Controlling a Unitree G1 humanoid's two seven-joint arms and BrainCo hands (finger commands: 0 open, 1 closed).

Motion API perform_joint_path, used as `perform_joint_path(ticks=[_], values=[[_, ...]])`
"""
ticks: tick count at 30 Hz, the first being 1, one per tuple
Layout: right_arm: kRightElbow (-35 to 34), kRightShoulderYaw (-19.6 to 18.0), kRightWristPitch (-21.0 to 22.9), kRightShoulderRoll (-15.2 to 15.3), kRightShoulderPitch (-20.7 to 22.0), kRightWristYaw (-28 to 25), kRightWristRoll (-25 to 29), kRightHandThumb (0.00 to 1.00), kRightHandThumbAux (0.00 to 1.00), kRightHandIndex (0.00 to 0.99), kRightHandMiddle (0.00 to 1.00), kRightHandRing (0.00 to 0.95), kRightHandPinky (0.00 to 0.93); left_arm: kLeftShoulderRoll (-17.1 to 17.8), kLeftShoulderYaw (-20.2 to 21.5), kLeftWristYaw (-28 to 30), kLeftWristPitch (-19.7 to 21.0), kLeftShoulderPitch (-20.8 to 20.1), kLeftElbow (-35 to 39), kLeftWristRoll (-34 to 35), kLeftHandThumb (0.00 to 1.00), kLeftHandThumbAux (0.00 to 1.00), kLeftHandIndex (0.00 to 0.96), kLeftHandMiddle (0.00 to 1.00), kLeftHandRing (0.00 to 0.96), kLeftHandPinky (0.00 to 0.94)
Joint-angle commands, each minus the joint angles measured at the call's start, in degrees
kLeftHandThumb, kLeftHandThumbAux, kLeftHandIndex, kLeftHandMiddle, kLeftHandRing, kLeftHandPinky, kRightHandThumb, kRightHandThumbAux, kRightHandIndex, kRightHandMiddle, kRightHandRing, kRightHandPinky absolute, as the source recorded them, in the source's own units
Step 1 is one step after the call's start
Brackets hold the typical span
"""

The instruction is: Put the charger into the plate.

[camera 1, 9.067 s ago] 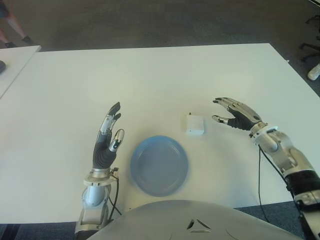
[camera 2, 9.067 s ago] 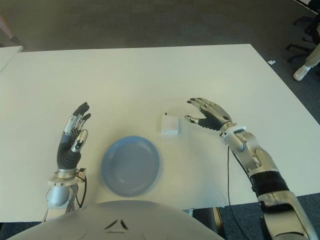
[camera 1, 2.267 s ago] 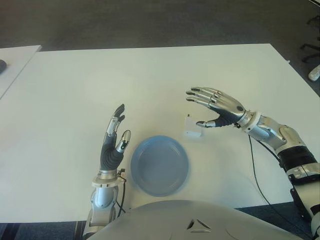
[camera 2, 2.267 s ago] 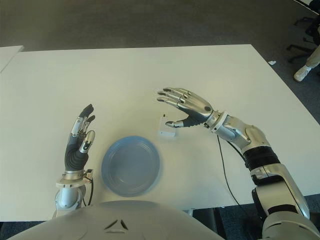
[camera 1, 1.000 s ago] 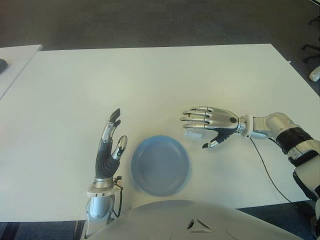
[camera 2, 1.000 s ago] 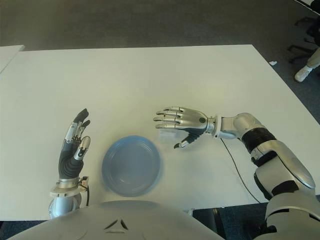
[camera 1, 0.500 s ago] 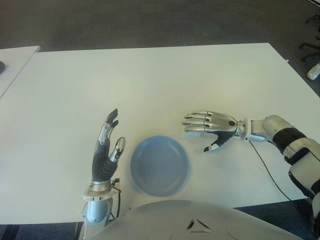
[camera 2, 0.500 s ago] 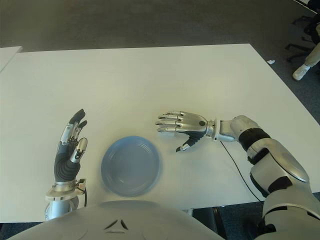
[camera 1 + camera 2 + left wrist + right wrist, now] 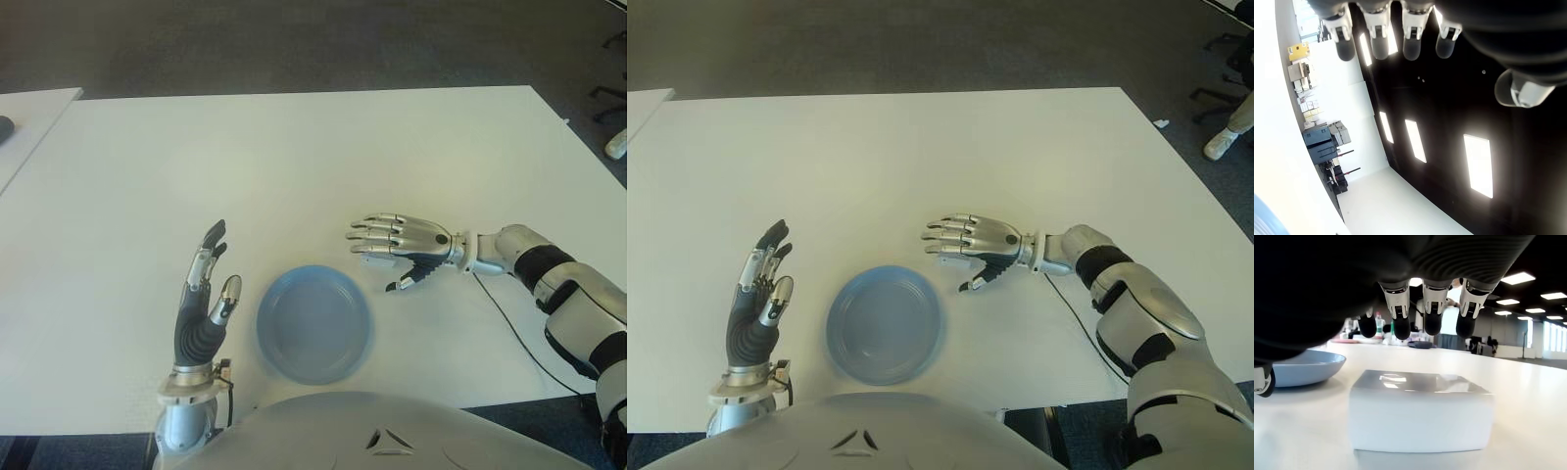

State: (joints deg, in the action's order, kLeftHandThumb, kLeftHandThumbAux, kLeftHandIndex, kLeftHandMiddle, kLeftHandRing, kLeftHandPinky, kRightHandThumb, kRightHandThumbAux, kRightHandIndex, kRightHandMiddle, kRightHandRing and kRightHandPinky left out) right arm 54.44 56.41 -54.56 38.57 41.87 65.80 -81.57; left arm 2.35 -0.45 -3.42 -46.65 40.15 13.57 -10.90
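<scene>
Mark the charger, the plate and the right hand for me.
charger [image 9: 1420, 413]: right wrist view, its front face.
plate [image 9: 313, 323]: left eye view, the middle of its bowl.
right hand [image 9: 407, 238]: left eye view, the back of the hand.

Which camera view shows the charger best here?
The right wrist view: the charger fills it, lying on the table under the open right hand. The eye views show only a white sliver beneath that hand; the left wrist view shows none.

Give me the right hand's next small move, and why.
Probably lower and curl the fingers round the charger. The right hand hovers open over it, fingertips clear of its top, and it sits on the table beside the plate.
</scene>
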Motion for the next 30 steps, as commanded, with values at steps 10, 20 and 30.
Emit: perform_joint_path(ticks=[10,20,30], values=[[1.2,4.3,2.7,-1.3,0.0,3.0,-1.1,0.272,0.323,0.0,0.0,0.0,0.046,-0.7,0.1,-0.1,-0.1,4.2,2.3,0.4,0.347,0.325,0.078,0.075,0.062,0.053],[1.0,6.2,2.3,-2.0,-0.2,4.7,-0.1,0.251,0.335,0.0,0.0,0.0,0.046,0.0,0.4,0.3,-1.8,5.6,1.3,0.9,0.314,0.341,0.058,0.061,0.044,0.036],[-0.2,7.3,2.7,-1.7,-0.3,5.5,-0.3,0.246,0.362,0.0,0.0,0.0,0.045,-0.5,1.2,-0.2,-3.0,7.1,2.5,-0.9,0.303,0.331,0.064,0.065,0.042,0.027]])
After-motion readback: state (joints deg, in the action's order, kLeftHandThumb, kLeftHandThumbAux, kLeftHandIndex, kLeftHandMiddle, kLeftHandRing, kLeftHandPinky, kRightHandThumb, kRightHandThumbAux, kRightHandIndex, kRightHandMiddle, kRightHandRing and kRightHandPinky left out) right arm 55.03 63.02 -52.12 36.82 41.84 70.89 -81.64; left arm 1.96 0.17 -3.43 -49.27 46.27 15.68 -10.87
